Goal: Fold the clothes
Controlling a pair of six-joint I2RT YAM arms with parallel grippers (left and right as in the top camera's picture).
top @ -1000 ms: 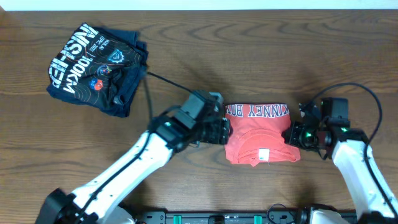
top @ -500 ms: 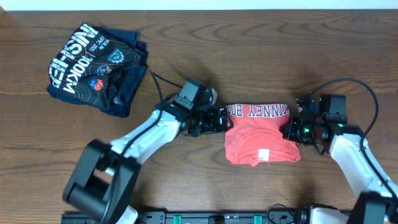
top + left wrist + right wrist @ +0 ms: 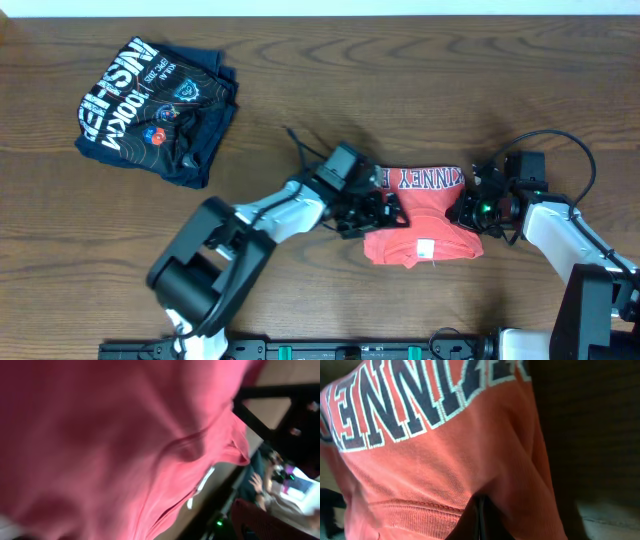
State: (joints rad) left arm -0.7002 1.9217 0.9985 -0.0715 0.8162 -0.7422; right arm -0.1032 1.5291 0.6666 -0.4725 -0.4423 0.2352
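The coral-red T-shirt (image 3: 420, 228) lies folded at the table's middle right, with its lettering (image 3: 428, 180) along the far edge and the white neck tag (image 3: 424, 247) near the front. My left gripper (image 3: 385, 210) is over the shirt's left edge. Red cloth (image 3: 125, 435) fills the left wrist view and hides the fingers, but it is still open at that edge. My right gripper (image 3: 467, 212) is at the shirt's right edge. In the right wrist view (image 3: 481, 516) its dark fingers are closed together, pinching the red fabric (image 3: 435, 460).
A dark navy folded shirt (image 3: 155, 110) with white lettering lies at the far left. A thin black cable (image 3: 303, 143) trails behind my left arm. Bare wood lies between the two shirts and along the front edge.
My left arm has swung round and its gripper has moved right, from beside the shirt's left edge onto the shirt. My right gripper has stayed at the right edge.
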